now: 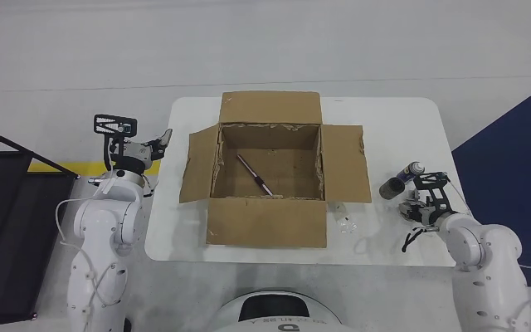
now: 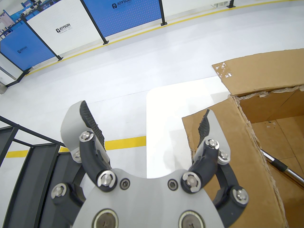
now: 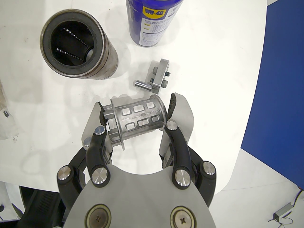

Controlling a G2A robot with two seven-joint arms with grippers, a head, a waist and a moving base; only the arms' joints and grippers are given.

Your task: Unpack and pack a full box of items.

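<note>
My right jaws are clamped on a ribbed metal sleeve (image 3: 136,119) at the right side of the surface (image 1: 398,124) — a small bracket (image 3: 156,79), a dark bushing (image 3: 78,46) and a blue spray can (image 3: 154,12) stand near it. My left jaws hang apart beside the open box (image 1: 265,222) — a rod (image 1: 254,174) lies inside.

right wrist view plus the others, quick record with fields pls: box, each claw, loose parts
box: open, flaps out, one rod inside
right claw: shut on ribbed metal sleeve
left claw: open, empty, beside the box's side flap
near the sleeve: spray can, dark bearing, small bracket
</note>
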